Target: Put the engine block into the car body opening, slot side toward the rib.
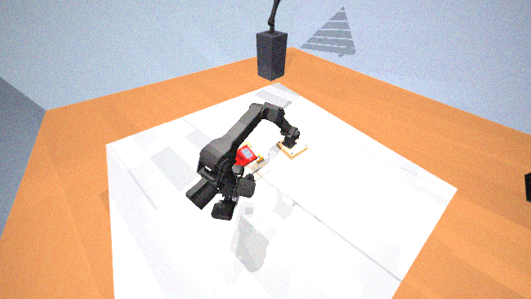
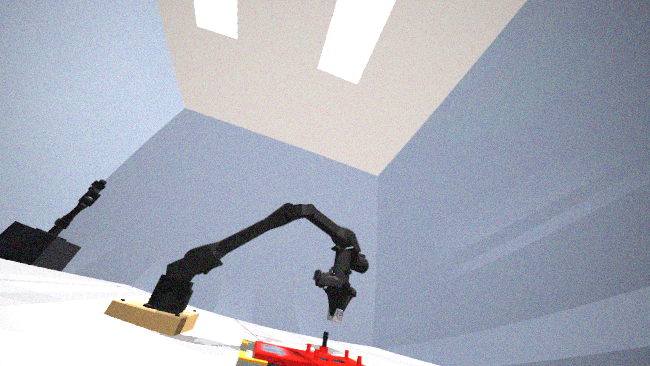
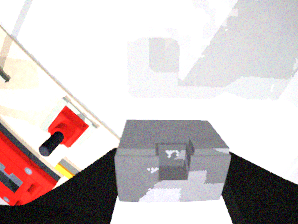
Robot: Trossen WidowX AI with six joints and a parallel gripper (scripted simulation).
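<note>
My gripper (image 3: 168, 155) (image 2: 338, 314) (image 1: 228, 204) is shut on the grey engine block (image 3: 170, 160) (image 2: 339, 315), which sits between the two black fingers with a square notch in its upper face. I hold it in the air, above and to one side of the red car body (image 1: 245, 155) (image 2: 292, 353) (image 3: 20, 175). In the wrist view the car body lies at the left edge, apart from the block. A short black peg (image 2: 325, 338) (image 3: 53, 143) stands up from a small separate red piece beside the car body. The arm hides the opening in the top view.
The car body rests on a pale board (image 3: 29, 90) (image 1: 261, 165). The arm's tan base plate (image 1: 296, 153) (image 2: 150, 318) lies just behind it. A black box with a second robot arm on it stands at the far table edge. A white mat (image 1: 347, 212) covers the orange table (image 1: 73, 163).
</note>
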